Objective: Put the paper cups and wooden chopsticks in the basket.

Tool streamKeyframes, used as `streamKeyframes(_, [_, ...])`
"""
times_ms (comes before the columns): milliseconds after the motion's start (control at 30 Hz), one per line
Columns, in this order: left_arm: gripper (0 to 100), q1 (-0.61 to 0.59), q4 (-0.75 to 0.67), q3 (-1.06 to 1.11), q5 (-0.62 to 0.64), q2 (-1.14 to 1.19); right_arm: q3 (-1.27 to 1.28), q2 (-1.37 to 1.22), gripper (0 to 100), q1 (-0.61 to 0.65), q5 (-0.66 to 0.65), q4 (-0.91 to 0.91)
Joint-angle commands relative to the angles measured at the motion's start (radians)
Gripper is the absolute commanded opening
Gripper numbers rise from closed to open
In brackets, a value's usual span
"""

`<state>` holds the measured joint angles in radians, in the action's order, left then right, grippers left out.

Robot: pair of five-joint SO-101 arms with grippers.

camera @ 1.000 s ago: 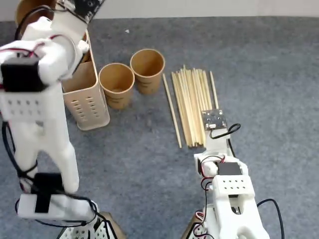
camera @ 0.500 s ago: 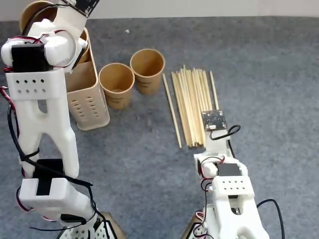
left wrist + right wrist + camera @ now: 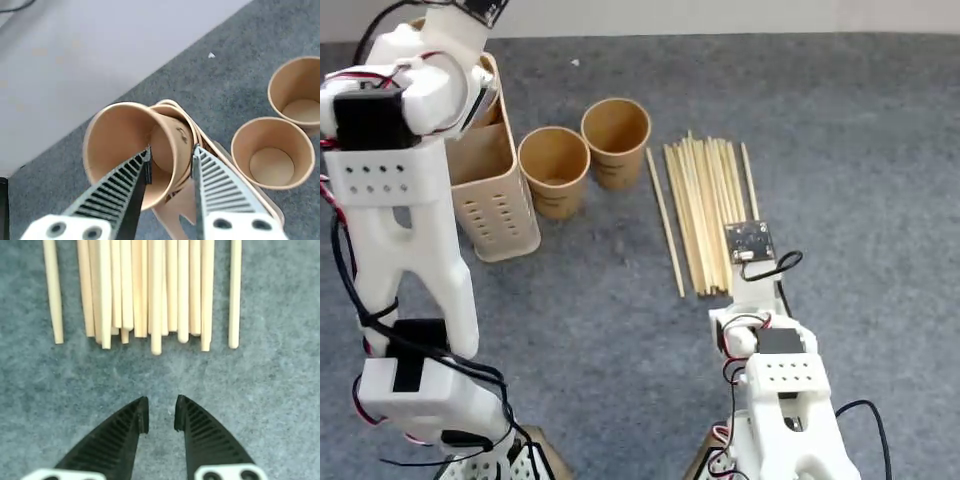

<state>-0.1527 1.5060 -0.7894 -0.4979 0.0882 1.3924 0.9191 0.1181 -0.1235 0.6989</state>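
- the left arm [image 3: 395, 180] is up at the far corner over the basket [image 3: 505, 215], and the left jaws are part open around the wall of a cup [image 3: 117, 145], one side inside the mouth, the other outside
- that cup is tilted at the basket's open top, mouth turned toward the wrist; how far its base has gone in, i cannot tell
- so the step in hand reads as dropping this cup into the basket, early in the job by my reckoning
- a second cup [image 3: 553, 165] stands upright on the bench [image 3: 860, 150] just beside the basket wall, with a third cup [image 3: 616, 135] touching it
- the chopsticks [image 3: 705, 200] lie flat in a loose bundle beside the third cup, with one stray stick [image 3: 665, 220] slightly apart on the cup side
- the right jaws sit low over the bench, just short of the near ends of the chopsticks [image 3: 150, 295], with a narrow gap and nothing between them
- next call for the left: ease the jaws further apart so the cup settles in, then lift straight up clear of the rim before going for the second cup; a sideways pull could tip the basket
- for the right: the jaws need to widen and move forward onto the bundle; thin sticks flat on the bench look slippery, so a few at a time seems wise
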Motion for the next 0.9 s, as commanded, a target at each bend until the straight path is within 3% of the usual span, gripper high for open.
streamKeyframes(0, [14,0.018,-0.132,0.079,0.002,-0.004,-0.005,0.001,10.5,0.004,0.003,-0.012])
streamKeyframes(200, [14,0.053,-0.273,0.153,0.037,-0.019,-0.005,0.001,10.5,0.004,0.003,-0.012])
streamKeyframes(300, [14,0.128,-0.229,0.094,0.098,-0.042,-0.005,0.001,10.5,0.004,0.003,-0.015])
streamKeyframes(433, [14,0.331,-0.095,0.113,0.115,0.001,-0.005,0.001,10.5,0.004,0.003,-0.015])
streamKeyframes(533, [14,0.417,-0.110,0.133,0.115,0.119,-0.005,0.001,10.5,0.004,0.003,-0.015])
streamKeyframes(867, [14,0.435,-0.207,0.038,0.115,0.460,-0.005,0.001,10.5,0.002,0.003,-0.015])
